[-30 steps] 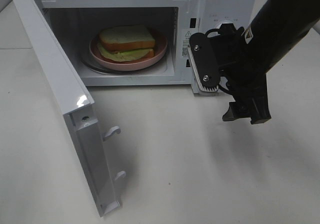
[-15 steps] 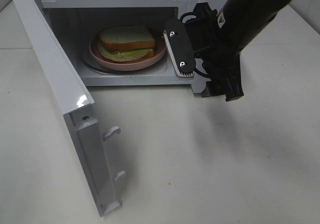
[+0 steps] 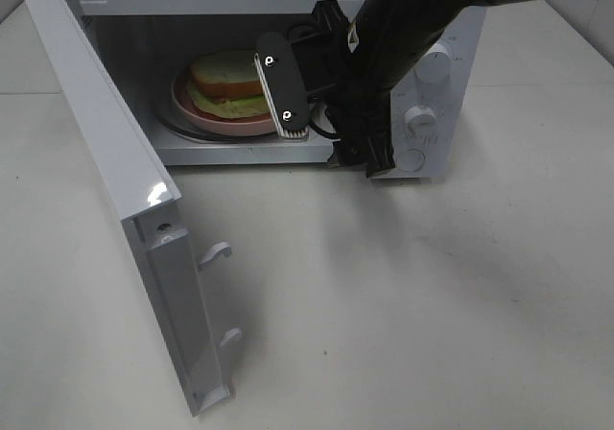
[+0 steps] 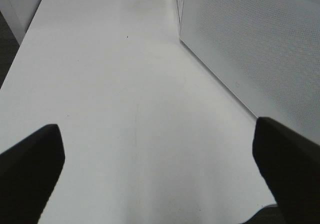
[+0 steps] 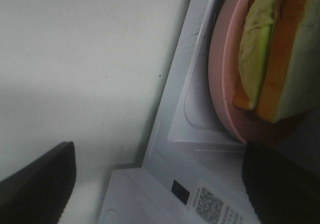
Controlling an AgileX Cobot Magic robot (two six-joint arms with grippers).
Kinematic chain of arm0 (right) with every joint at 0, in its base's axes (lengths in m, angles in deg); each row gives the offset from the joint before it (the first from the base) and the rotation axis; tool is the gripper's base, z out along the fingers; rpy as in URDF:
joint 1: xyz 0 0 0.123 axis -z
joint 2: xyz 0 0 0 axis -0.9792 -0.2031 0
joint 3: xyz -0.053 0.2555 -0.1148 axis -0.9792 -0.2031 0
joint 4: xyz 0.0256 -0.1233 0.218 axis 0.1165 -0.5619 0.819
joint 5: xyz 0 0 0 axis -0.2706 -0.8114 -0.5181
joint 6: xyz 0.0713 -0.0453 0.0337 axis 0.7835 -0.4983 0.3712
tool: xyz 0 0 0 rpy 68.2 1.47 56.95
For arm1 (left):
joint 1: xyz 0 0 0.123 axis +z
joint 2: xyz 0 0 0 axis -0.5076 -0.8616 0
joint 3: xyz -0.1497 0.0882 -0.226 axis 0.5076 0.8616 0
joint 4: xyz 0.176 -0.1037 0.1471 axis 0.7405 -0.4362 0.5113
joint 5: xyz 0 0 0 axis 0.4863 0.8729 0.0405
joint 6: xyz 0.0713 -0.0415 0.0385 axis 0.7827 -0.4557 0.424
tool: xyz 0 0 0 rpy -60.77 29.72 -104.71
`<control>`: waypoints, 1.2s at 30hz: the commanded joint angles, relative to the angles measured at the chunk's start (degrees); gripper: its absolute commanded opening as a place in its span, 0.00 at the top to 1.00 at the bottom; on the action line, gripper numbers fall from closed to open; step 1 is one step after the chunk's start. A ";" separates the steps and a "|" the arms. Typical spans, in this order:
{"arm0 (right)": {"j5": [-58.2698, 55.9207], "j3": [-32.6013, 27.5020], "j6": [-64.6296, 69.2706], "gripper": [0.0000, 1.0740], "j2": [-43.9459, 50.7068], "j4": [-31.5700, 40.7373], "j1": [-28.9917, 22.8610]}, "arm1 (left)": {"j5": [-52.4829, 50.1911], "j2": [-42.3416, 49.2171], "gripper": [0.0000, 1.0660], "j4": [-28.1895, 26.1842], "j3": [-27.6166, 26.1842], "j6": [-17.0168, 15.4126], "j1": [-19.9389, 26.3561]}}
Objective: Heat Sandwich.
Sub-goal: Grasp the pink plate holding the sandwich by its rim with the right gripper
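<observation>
Right gripper at the open microwave, sandwich inside on its plate.
White tabletop (image 3: 403, 315) all round; the microwave (image 3: 456, 46) stands toward its far side, door (image 3: 106, 152) swung wide to the left. The sandwich (image 3: 225, 70) rests on the pink plate (image 3: 230, 126) in the cavity. The right gripper (image 3: 338, 150) hangs at the opening, jaws spread wide, holding nothing. The left gripper (image 4: 160, 164), equally wide and empty, hovers over the tabletop near the door.

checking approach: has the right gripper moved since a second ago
Yes. The right gripper has moved left and up in the high view, from in front of the knob panel of the microwave to its open doorway, near the pink plate.
</observation>
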 commanded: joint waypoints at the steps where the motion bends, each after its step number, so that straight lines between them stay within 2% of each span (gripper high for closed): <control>1: 1.95 1.66 1.72 0.21 -1.66 0.00 -0.06 | -0.23 0.97 0.08 -0.46 0.06 0.00 -0.11; 15: 5.50 6.88 2.23 0.24 -8.37 0.29 -0.06 | -0.23 0.97 0.08 -0.46 0.06 0.00 -0.11; 36: 5.10 22.00 4.64 0.28 -22.52 0.40 0.11 | -0.23 0.97 0.08 -0.46 0.06 0.00 -0.11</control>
